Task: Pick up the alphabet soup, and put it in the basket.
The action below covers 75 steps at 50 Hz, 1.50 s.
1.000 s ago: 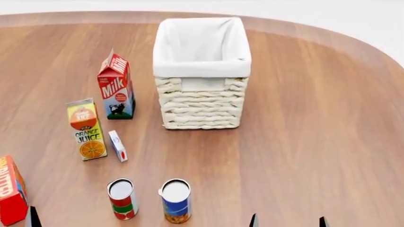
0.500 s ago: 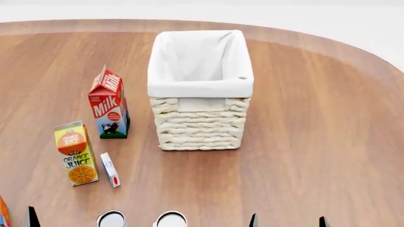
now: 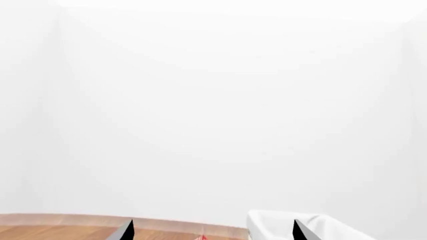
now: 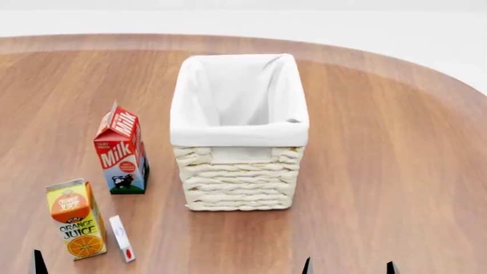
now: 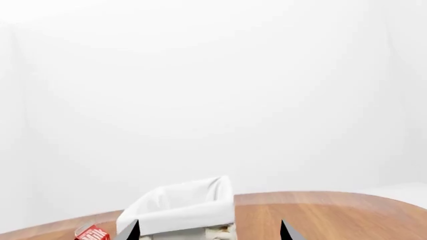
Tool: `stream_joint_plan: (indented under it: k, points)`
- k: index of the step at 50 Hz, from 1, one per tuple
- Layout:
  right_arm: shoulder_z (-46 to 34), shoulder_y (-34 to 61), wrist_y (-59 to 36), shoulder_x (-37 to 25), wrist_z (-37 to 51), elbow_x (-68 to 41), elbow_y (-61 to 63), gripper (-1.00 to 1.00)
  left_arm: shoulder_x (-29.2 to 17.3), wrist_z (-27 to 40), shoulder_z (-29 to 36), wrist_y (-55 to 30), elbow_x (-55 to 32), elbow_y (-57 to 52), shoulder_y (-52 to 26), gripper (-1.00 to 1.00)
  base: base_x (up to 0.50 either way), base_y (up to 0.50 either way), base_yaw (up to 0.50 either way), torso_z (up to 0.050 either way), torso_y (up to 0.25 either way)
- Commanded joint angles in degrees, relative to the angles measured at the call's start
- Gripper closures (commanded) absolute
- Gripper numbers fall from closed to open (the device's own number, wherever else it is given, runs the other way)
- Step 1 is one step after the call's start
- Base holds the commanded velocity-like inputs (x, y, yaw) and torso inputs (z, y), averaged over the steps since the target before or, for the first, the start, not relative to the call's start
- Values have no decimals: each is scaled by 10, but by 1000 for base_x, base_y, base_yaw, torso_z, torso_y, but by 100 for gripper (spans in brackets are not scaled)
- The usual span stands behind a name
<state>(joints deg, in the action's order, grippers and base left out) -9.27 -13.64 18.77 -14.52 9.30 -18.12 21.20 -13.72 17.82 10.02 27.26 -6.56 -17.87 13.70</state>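
Soup out of sight; I tilt up, both pincers released, basket (image 4: 239, 128) ahead

The tall cream-white woven wicker basket with a white cloth lining (image 4: 239, 165) stands upright near the middle of the round brown wooden table (image 4: 396, 171). At its nine o'clock, just beside it but apart, stands the red and white gable-topped milk carton (image 4: 120, 151). At the carton's seven o'clock, nearer the robot, stands the yellow and orange juice carton (image 4: 74, 226). Just beside that, at its three o'clock, stands the small white box with a red mark (image 4: 122, 238).
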Motion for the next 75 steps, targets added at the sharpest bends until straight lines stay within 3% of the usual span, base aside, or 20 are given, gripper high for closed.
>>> stream_joint_plan:
  k: [1, 52, 75]
  points:
    - [-1, 0, 1, -2, 3, -5, 0, -100, -2, 4, 3, 1, 1, -1, 0, -100, 246, 0, 0, 0, 0]
    - [-13, 3, 13, -11, 9, -10, -5, -100, -14, 15, 11, 12, -7, 7, -5, -100, 241, -33, 0, 0, 0]
    - [-30, 1, 25, -27, -9, -2, -11, -100, -19, 22, 14, 14, -6, 5, -2, -100, 0, 0, 0, 0, 0]
